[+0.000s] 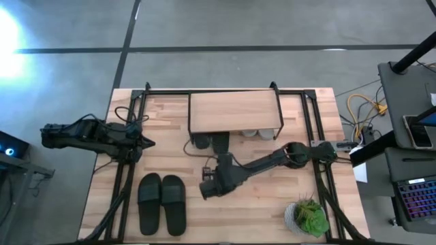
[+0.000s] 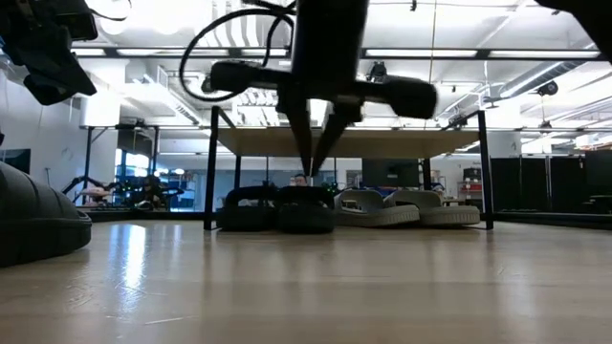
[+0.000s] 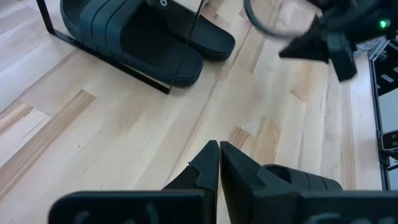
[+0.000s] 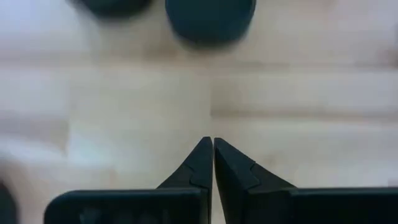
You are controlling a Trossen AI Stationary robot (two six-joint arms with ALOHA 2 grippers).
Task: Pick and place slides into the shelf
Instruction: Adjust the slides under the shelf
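The shelf (image 1: 235, 111) stands at the table's far middle, a light wood plank on thin black legs. Under it, two dark slides (image 2: 277, 210) and two light grey slides (image 2: 397, 208) rest sole-down on the table. A black pair (image 1: 161, 202) lies flat at the near left, also seen in the left wrist view (image 3: 143, 37). My right gripper (image 2: 312, 170) is shut and points down, hovering in front of the dark slides under the shelf, whose ends show in its wrist view (image 4: 210, 18). My left gripper (image 3: 219, 148) is shut and waits above the table's left side.
A potted green plant (image 1: 308, 216) stands at the near right corner. Black frame rails (image 1: 122, 184) run along the table's left and right sides. Bare wood lies between the black pair and the plant. Cables and a laptop sit off the table's right.
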